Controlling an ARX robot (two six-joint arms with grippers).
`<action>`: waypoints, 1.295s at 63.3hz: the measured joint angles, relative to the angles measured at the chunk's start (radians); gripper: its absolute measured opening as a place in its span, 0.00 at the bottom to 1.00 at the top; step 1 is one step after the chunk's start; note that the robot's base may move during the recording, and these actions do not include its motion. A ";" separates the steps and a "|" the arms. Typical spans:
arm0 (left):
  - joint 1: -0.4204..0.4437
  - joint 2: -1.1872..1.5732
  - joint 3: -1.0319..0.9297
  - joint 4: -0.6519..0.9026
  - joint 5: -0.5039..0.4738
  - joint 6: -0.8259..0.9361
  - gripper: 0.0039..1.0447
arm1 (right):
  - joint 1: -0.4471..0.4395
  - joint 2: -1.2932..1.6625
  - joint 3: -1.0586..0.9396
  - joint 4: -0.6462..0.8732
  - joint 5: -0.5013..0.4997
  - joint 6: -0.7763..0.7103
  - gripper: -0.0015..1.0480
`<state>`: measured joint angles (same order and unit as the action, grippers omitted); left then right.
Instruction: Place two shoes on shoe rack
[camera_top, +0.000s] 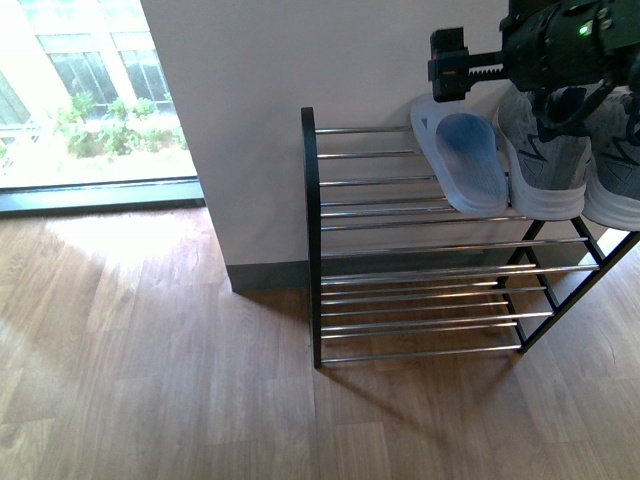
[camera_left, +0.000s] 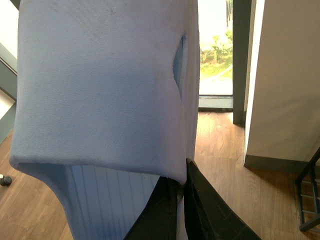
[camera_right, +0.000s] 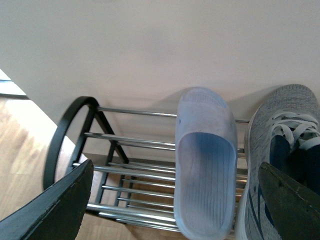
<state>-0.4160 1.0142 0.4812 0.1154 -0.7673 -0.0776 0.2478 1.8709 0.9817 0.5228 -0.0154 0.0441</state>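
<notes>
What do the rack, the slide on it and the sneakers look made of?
Rack: metal, seemingly; glossy chrome-like bars reflecting light, matte black end frames. Slide: pale blue, matte, smooth moulded surface, probably rubber or foam. Sneakers: grey knit-looking fabric, white soles that look rubbery.

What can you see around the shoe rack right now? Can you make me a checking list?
Surface: wooden floor, with a sunlit patch near the window.
Job's things: shoe rack against the wall; one slide and grey sneakers on its top tier; second slide held up off the floor.
Clutter: small dark thing on the floor, too small to tell.
Grippers: left gripper jaws shut on the second slide; right gripper jaws wide open above the rack.
Cables: nothing seen.
Surroundings: white wall; window with greenery outside.
</notes>
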 joint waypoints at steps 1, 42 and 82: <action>0.000 0.000 0.000 0.000 0.000 0.000 0.01 | -0.002 -0.031 -0.027 0.009 -0.013 0.010 0.91; 0.000 0.000 0.000 0.000 0.000 0.000 0.01 | -0.079 -0.640 -0.606 0.233 -0.149 0.144 0.89; 0.000 0.000 0.000 0.000 0.000 0.000 0.01 | -0.171 -0.981 -0.885 0.256 0.085 -0.041 0.02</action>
<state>-0.4160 1.0142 0.4812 0.1154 -0.7670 -0.0776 0.0769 0.8902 0.0971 0.7788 0.0700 0.0032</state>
